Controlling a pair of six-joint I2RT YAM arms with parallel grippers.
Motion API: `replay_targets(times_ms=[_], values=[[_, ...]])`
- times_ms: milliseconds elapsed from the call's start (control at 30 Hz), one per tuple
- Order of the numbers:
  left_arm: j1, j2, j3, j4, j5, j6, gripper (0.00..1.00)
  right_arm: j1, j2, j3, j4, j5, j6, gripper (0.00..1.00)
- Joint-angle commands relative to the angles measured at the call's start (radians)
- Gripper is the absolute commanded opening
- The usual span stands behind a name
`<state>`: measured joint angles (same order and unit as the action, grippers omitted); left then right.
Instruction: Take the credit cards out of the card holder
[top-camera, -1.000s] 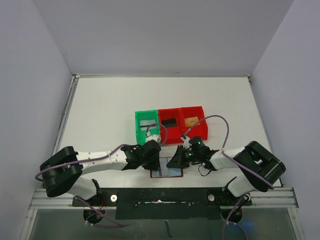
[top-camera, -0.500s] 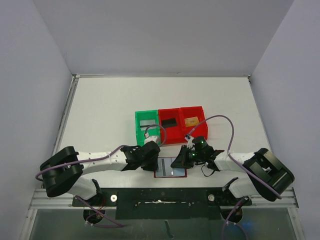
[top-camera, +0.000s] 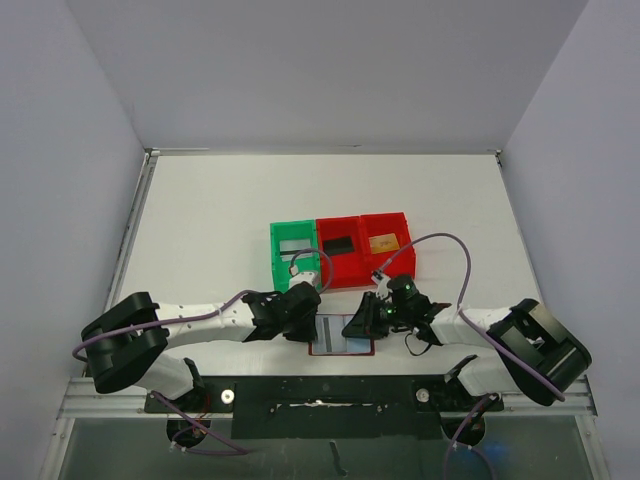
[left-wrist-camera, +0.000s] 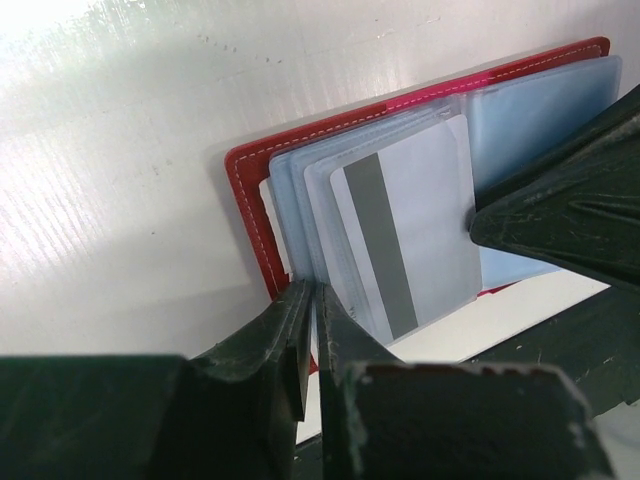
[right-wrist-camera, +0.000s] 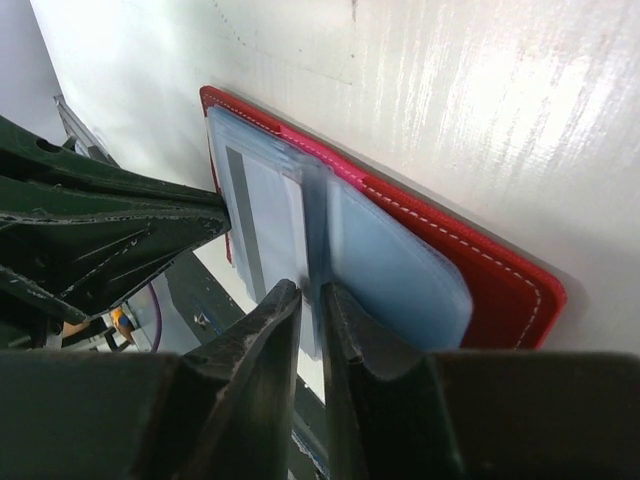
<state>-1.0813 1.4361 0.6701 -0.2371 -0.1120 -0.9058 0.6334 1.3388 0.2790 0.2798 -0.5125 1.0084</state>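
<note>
The card holder (top-camera: 341, 340) is boxed in by my own tools: my left gripper (top-camera: 312, 328) at its 9 o'clock, my right gripper (top-camera: 353, 326) at 3, only a narrow lane between. At 12 the green bin (top-camera: 277, 262) and red bins (top-camera: 352, 274) block the way. The bare table (top-camera: 200, 220) is open at 6.

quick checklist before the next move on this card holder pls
1. card holder lies open on the table: ok
2. A card left to pull: ok, a silver-grey card sits in a pocket
3. left gripper pinning the holder's edge: not ok, jaws closed on nothing
4. right gripper on the card itself: not ok, only a pale blue pocket leaf sits between its jaws
5. Grip firm enough to pull: cannot tell
</note>
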Motion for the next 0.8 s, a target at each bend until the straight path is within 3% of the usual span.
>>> replay_targets(times_ms=[0, 67, 300, 667, 767], values=[[-0.007, 0.012, 0.011, -0.005, -0.015, 0.0, 0.05, -0.008, 0.002, -0.009, 0.076, -0.026, 0.013, 0.2], [-0.008, 0.012, 0.01, -0.003, -0.013, -0.001, 0.05, -0.007, 0.018, -0.007, 0.088, -0.031, 0.015, 0.21], [-0.008, 0.017, 0.014, -0.018, -0.024, -0.006, 0.04, -0.01, -0.005, -0.014, 0.056, -0.014, -0.004, 0.01], [-0.008, 0.011, -0.046, 0.001, -0.025, -0.006, 0.02, -0.174, -0.113, -0.037, -0.11, -0.169, -0.168, 0.0], [-0.008, 0.01, -0.045, -0.004, -0.027, -0.005, 0.02, -0.188, -0.124, -0.024, -0.178, -0.149, -0.197, 0.0]])
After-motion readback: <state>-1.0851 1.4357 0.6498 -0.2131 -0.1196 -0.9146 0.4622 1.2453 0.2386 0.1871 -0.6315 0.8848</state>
